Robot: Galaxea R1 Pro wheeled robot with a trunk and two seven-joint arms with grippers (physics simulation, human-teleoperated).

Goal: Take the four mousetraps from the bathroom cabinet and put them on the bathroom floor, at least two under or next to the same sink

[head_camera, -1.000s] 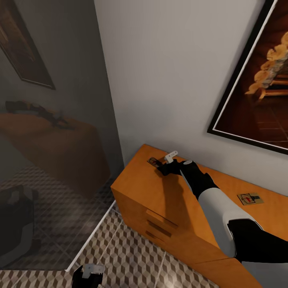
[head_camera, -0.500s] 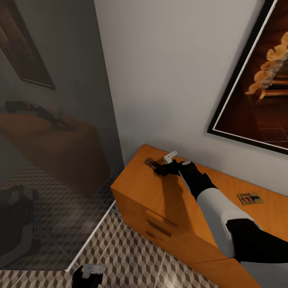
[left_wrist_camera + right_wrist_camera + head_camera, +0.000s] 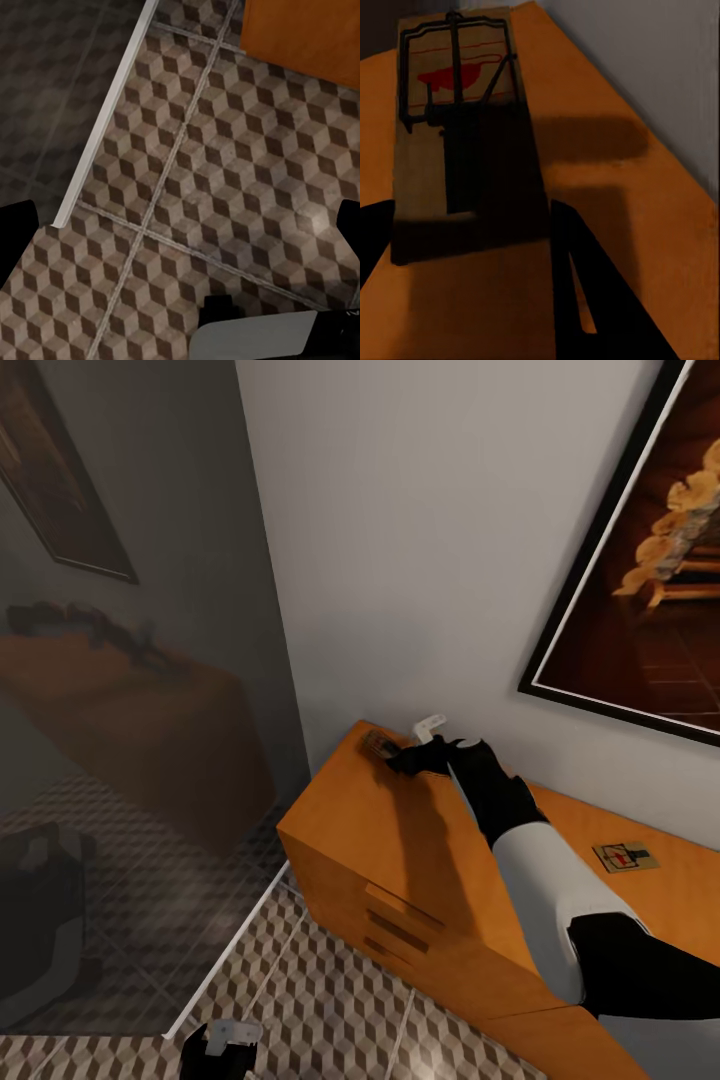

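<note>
On the left back corner of the orange-brown cabinet (image 3: 420, 860), my right gripper (image 3: 396, 754) is shut on a tan mousetrap (image 3: 377, 742). In the right wrist view the mousetrap (image 3: 457, 127), with its dark wire and red mark, sits between the dark fingers (image 3: 581, 270) and throws a shadow on the cabinet top (image 3: 660, 247). A second mousetrap (image 3: 625, 856) lies flat on the cabinet top farther right. My left gripper (image 3: 220, 1045) hangs low over the cube-pattern bathroom floor (image 3: 210, 150), open and holding nothing.
A grey glass partition (image 3: 130, 690) stands left of the cabinet, with a white strip (image 3: 225, 960) along its base. The wall behind carries a dark framed picture (image 3: 650, 560). The cabinet's drawers (image 3: 400, 920) face the tiled floor (image 3: 330, 1000).
My right gripper has shifted up and toward the wall with the mousetrap in it, raising the trap off the cabinet top. The left arm has stayed put.
</note>
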